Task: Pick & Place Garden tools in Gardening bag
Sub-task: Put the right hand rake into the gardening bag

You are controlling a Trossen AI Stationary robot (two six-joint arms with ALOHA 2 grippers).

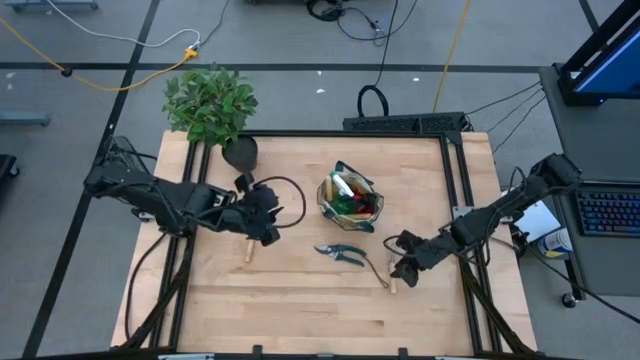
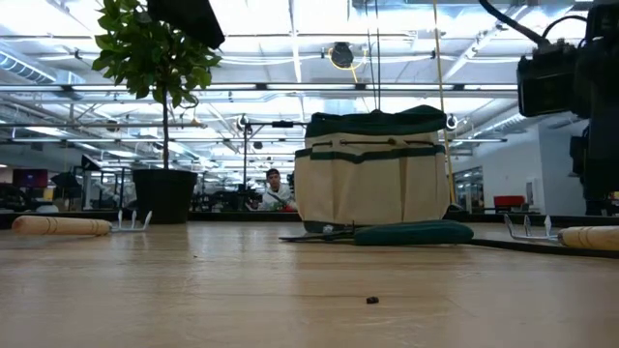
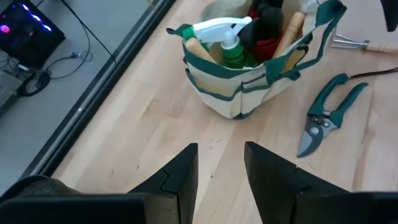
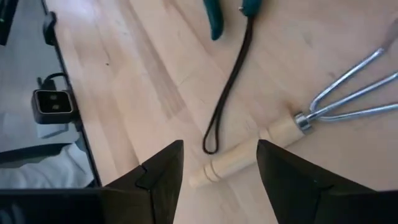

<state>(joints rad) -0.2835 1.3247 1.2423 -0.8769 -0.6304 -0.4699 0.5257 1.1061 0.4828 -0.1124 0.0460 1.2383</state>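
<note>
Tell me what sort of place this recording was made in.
Probably a large open lab or workshop floor: the wooden table sits among floor cables, a keyboard sits beside it, and long rows of ceiling lights run behind.

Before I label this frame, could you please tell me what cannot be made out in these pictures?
- Wooden-handled tool near the left gripper: high view, the arm covers all but its handle end.
- Tan round gardening bag: left wrist view, contents beneath the white-green spray bottle are hidden.
- Wooden-handled metal fork by the open right gripper: right wrist view, tines cut off by the edge.
</note>
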